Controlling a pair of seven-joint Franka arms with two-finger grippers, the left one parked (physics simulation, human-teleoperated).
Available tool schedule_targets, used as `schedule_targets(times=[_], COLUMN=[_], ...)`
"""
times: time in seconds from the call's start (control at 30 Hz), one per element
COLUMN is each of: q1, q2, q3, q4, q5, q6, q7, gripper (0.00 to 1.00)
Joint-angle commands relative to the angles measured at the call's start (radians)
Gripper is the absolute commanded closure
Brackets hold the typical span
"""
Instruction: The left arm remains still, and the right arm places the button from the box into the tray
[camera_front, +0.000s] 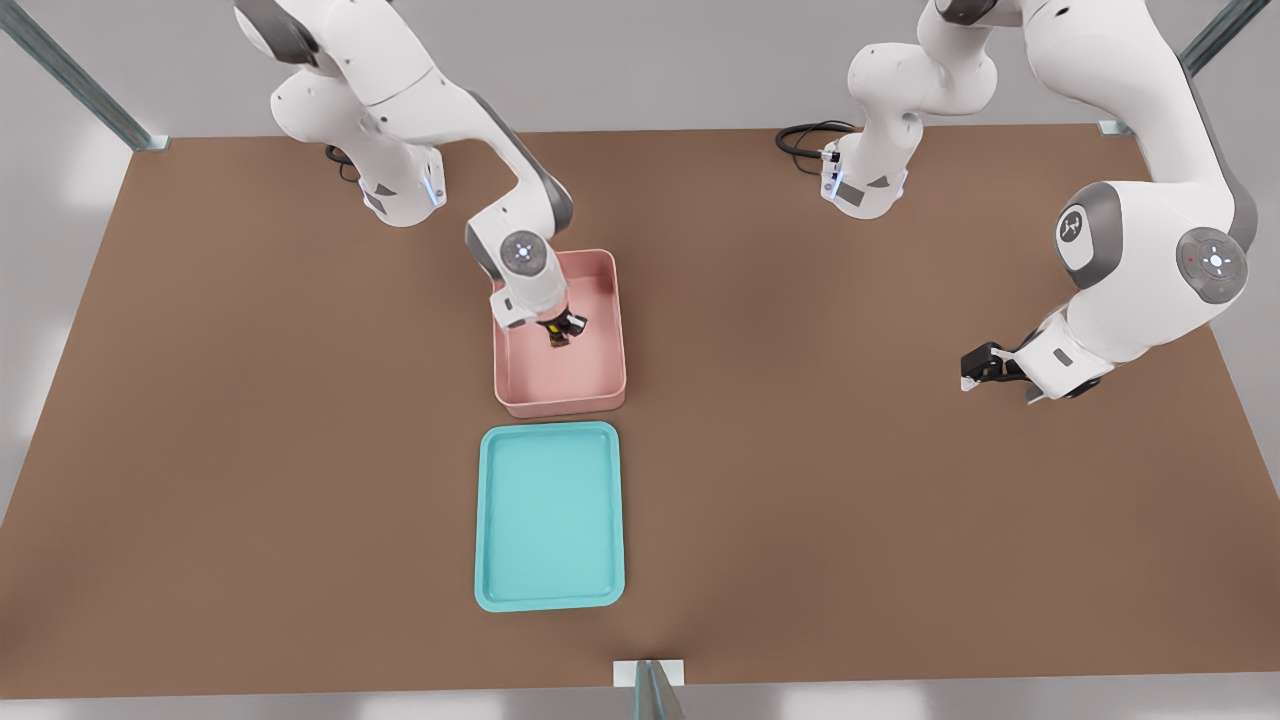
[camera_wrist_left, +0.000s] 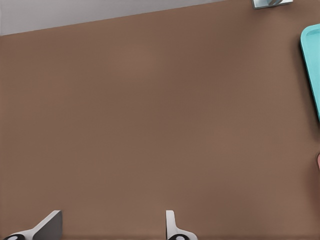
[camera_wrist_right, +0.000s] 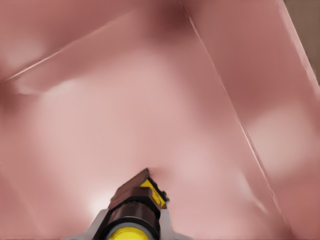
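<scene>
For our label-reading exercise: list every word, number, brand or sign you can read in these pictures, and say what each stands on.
No readable words or numbers anywhere.
White logo mark on the parked white arm's grey elbow cap: a symbol, not legible text.
Pale pink plastic box, teal tray, button in the black gripper: unmarked.

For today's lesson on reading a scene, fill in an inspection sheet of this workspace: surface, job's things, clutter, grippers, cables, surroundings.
Surface: brown table, flat.
Job's things: pink box stands just beyond the teal tray, apart from it; the tray holds nothing. The button, dark with a yellow cap, sits between the fingers inside the box.
Clutter: nothing seen.
Grippers: the right arm's gripper is down inside the box, shut on the button.
Cables: black cable coiled by the arm base at the front view's right; another by the other base.
Surroundings: metal frame posts at the table's corners, pale grey floor.
</scene>
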Motion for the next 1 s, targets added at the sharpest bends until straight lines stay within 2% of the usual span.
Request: schedule_targets(times=[0.0, 0.1, 0.23, 0.43, 0.6, 0.7, 0.9, 0.93, 0.97], q1=[-0.001, -0.007, -0.095, -0.254, -0.267, -0.267, -0.267, -0.268, -0.268], q2=[-0.034, -0.094, -0.062, 0.268, 0.569, 0.665, 0.716, 0.719, 0.724], q3=[-0.002, -0.044, -0.067, -0.068, -0.099, -0.097, -0.081, -0.081, -0.082], q4=[0.006, 0.108, 0.355, 0.866, 1.227, 1.311, 1.316, 1.316, 1.316], q5=[-0.004, -0.004, -0.018, -0.053, -0.050, -0.048, -0.047, -0.047, -0.047], q6=[-0.067, -0.181, -0.355, -0.518, -0.563, -0.547, -0.498, -0.498, -0.494], q7=[0.058, 0.063, 0.064, 0.061, 0.068, 0.074, 0.064, 0.063, 0.061], gripper=[0.57, 0.57, 0.57, 0.57, 0.57, 0.57, 0.55, 0.53, 0.44])
